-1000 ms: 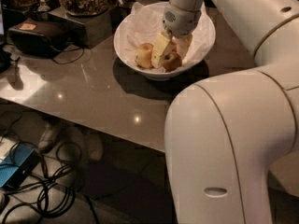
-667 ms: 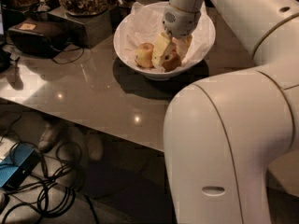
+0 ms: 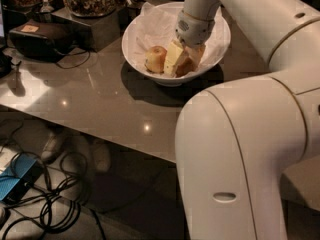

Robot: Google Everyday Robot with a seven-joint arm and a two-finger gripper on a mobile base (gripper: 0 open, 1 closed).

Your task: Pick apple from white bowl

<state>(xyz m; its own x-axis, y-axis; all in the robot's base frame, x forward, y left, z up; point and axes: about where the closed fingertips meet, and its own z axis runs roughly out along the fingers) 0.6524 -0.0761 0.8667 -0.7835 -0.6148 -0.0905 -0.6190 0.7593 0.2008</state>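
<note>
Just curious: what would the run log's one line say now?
claw: down inside white bowl, at apple | apple: in bowl, not lifted

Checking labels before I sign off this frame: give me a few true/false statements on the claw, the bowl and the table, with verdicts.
1. The claw is down inside the white bowl. True.
2. The bowl stands on the floor. False: it stands on the table.
3. A yellowish apple lies in the bowl beside the claw, on the camera's left of it. True.
4. The bowl is bare inside. False: crumpled white paper lines it.
5. Cables lie on the floor below the table's near edge. True.
</note>
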